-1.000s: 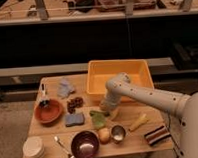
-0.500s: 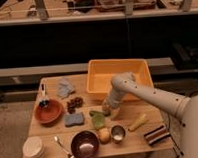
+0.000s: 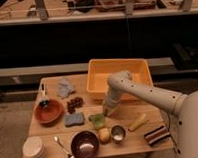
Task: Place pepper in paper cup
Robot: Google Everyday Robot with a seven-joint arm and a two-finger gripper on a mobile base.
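Wooden bench, light brown, rectangular, carrying mixed kitchen items. Pepper: green, slender and bent, lying flat near the bench's middle, just right of a blue-grey sponge pad. Claw: white, at the end of a rounded white arm reaching down from the right, fingers closed at the pepper's right end; whether the pepper is actually pinched cannot be told. Paper cup: off-white, short and wide, at the front left corner, well apart from the pepper. Orange plastic bin, rectangular, at the back. Red bowl, left. Dark glossy bowl, front, beside a shiny metal cup. Pale yellow elongated item, right of the claw. Crumpled grey cloth, back left. Against a second ago, the claw has closed at the same spot; the bench items lie unmoved.
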